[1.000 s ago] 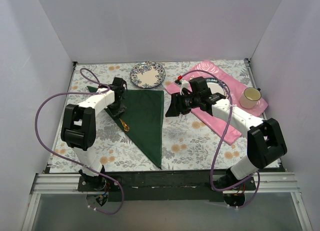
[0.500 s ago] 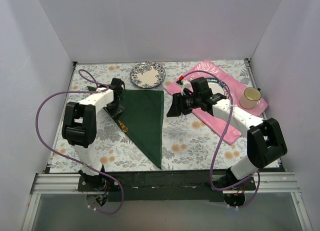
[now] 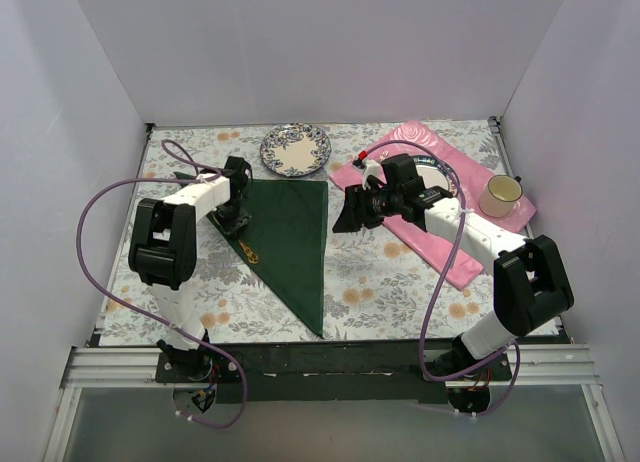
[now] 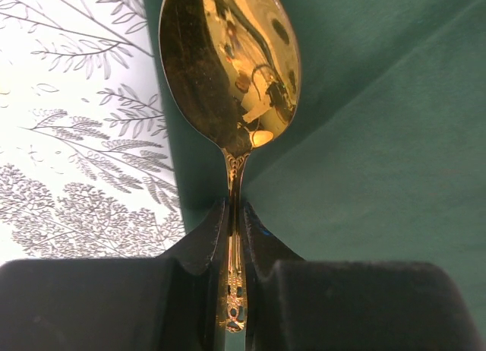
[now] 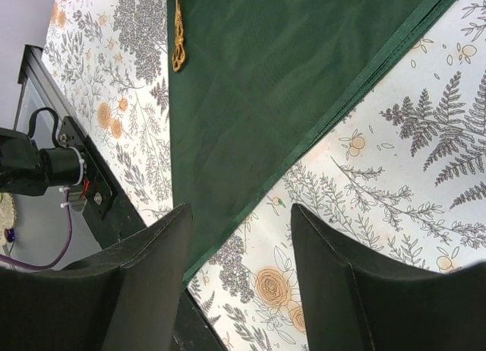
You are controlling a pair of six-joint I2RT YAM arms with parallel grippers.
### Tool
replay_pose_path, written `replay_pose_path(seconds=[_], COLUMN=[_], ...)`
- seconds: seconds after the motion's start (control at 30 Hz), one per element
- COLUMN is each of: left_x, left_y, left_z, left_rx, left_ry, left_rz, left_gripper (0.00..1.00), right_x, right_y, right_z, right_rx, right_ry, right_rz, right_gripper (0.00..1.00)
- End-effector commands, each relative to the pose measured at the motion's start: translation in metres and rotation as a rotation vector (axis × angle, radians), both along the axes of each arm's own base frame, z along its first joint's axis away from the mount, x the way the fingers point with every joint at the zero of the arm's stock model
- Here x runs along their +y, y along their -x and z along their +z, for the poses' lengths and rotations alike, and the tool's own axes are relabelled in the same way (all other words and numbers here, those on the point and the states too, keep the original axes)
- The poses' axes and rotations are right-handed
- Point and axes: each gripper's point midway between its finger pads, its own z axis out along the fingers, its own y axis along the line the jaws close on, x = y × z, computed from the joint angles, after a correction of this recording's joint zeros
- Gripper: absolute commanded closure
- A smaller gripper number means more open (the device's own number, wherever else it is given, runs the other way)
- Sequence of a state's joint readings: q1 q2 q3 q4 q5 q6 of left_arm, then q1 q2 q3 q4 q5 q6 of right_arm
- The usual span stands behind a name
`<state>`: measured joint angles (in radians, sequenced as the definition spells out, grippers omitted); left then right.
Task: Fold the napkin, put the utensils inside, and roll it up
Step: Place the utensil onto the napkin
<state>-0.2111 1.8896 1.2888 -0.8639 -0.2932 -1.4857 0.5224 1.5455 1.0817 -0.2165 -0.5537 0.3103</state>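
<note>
The dark green napkin (image 3: pixel 295 237) lies folded into a long triangle with its tip toward the near edge. It also shows in the left wrist view (image 4: pixel 380 138) and the right wrist view (image 5: pixel 266 85). My left gripper (image 3: pixel 233 219) is low at the napkin's left edge. In its wrist view the gripper (image 4: pixel 235 214) is shut on the thin handle of a gold spoon (image 4: pixel 230 62), whose bowl lies over that edge. The spoon shows as a gold streak from above (image 3: pixel 248 251) and in the right wrist view (image 5: pixel 178 39). My right gripper (image 3: pixel 345 214) (image 5: pixel 241 214) is open and empty, held above the napkin's right edge.
A blue-patterned plate (image 3: pixel 296 149) sits at the back. A pink placemat (image 3: pixel 470 232) at the right carries a cream cup (image 3: pixel 500 194) and a plate (image 3: pixel 445 174) partly hidden by my right arm. The black front rail (image 3: pixel 330 357) is below.
My left arm has shifted slightly and the spoon has turned a little onto the napkin's left edge. My right arm has not moved.
</note>
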Motion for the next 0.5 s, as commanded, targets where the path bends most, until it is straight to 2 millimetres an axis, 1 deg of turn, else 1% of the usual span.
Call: replay_pose_path(seconds=[0.0, 0.07, 0.17, 0.23, 0.47], left_x=[-0.005, -0.007, -0.008, -0.008, -0.008], left_y=[-0.011, -0.012, -0.016, -0.018, -0.012], left_z=[0.016, 0.023, 0.029, 0.028, 0.01], left_rx=[-0.035, -0.055, -0.075, -0.073, -0.041], left_ry=[0.033, 0.044, 0.054, 0.052, 0.049], left_rz=[0.038, 0.049, 0.053, 0.061, 0.089], left_gripper=[1.0, 1.0, 1.0, 1.0, 0.99], right_x=[0.002, 0.002, 0.002, 0.003, 0.001], right_y=[-0.002, -0.002, -0.003, -0.003, -0.002], right_z=[0.003, 0.003, 0.004, 0.003, 0.002], right_rx=[-0.017, -0.018, -0.023, -0.019, -0.017], right_ry=[-0.03, -0.031, -0.034, -0.035, -0.036], right_rz=[0.01, 0.008, 0.008, 0.012, 0.009], right_gripper=[0.37, 0.37, 0.37, 0.37, 0.38])
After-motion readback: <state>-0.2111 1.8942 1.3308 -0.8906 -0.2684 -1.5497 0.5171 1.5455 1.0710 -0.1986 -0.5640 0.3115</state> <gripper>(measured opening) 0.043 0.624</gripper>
